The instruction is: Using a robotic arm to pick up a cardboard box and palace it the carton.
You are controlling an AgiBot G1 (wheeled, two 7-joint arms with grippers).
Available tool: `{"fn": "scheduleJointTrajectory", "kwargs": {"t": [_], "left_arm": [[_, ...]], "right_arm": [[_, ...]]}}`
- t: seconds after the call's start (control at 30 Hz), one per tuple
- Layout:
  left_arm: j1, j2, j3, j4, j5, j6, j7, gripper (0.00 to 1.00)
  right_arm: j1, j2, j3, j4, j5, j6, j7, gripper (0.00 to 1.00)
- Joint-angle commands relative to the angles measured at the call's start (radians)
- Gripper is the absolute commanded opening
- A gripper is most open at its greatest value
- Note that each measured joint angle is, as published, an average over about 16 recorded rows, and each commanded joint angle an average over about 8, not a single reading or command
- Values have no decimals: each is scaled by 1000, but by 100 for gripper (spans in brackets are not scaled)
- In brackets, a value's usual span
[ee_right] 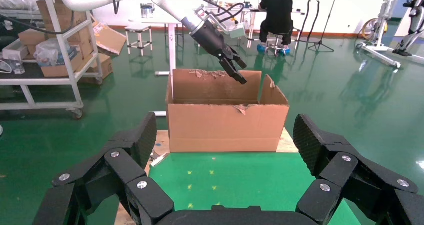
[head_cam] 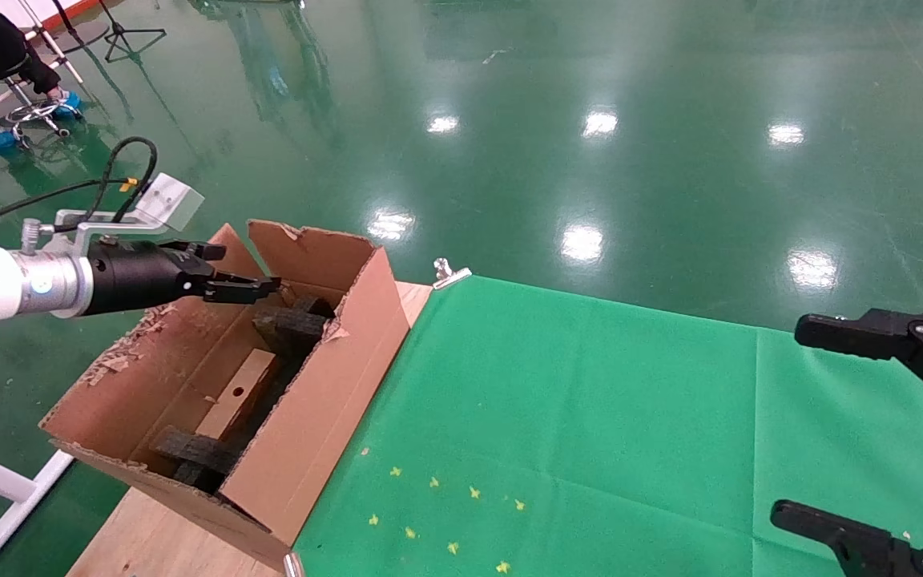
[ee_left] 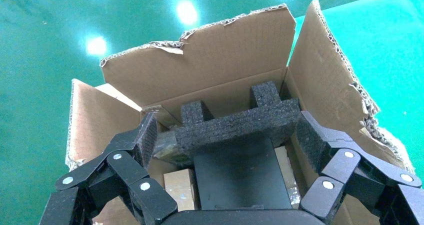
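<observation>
The carton stands open at the table's left end, with ragged flaps and dark foam pieces inside. The small cardboard box lies on the carton's floor, its round black hole facing up. My left gripper, on the white-and-silver arm, hovers open and empty over the carton's far end, above the foam. In the left wrist view its open gripper frames the foam, and a taped tan face of the box shows below. My right gripper is open and empty at the table's right.
A green cloth covers the table right of the carton, with small yellow marks near the front. A metal clip holds the cloth's far corner. The right wrist view shows the carton, the left gripper above it, and a seated person behind.
</observation>
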State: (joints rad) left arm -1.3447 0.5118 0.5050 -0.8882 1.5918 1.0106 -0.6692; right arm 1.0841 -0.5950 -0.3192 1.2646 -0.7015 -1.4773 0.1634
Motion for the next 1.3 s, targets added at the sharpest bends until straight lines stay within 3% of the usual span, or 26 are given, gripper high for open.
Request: {"fn": "scheduleJointTrajectory", "kwargs": {"t": [0.03,1.3], "left_arm": [[0,2,-1,3,-3,2,3,100],[178,66,-148,-259,-567,319,317,100]], "right_arm": [[0,0,0,0,0,0,0,100],[0,0,-1,0,1,0,0,100]]}}
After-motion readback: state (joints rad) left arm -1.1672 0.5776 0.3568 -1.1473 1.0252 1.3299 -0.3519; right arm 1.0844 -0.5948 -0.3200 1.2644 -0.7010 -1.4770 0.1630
